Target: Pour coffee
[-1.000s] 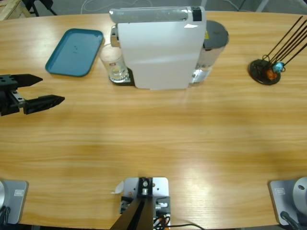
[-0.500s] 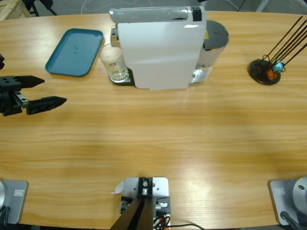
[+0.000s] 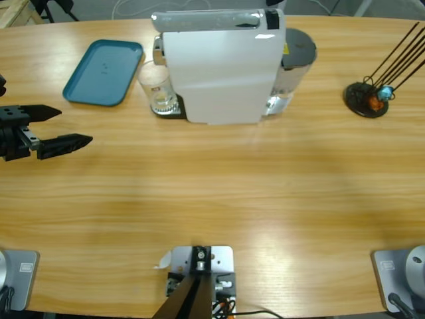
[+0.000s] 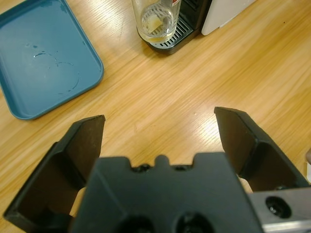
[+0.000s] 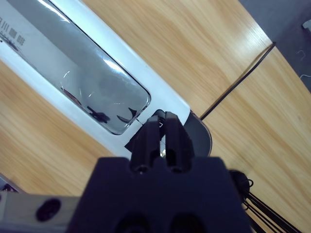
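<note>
from above: 1 coffee machine (image 3: 219, 66), white, at the table's (image 3: 265, 199) far side; 1 clear glass (image 3: 157, 88) standing on its drip tray (image 3: 166, 109) at the machine's left end; 1 teal tray (image 3: 104, 72) just beside the glass; 1 black capsule stand (image 3: 365, 98) with thin rods, well apart at the other end. only 1 gripper seen from above, the left gripper (image 3: 60, 126), in from the side edge over bare wood, jaws spread wide, gripping nothing.

left wrist: shows what the high view cannot, no coffee, just a pale wood colour showing through the bottom of the glass (image 4: 156, 19), which sits on the slotted drip tray (image 4: 171, 41). also droplets and ring marks on the teal tray (image 4: 43, 58). left gripper (image 4: 160, 136) clear of both, with the glass straight ahead between the 2 spread jaws.

right wrist: shows the right gripper (image 5: 163, 127), absent from the high view except perhaps for a black tip at the top edge. 2 jaws pressed together, tips at the end of the machine's glossy top panel (image 5: 92, 77); cannot tell whether touching. dark round part of the machine (image 5: 197, 138) just past the tips, 1 black cable (image 5: 238, 77) running across the wood beyond.
</note>
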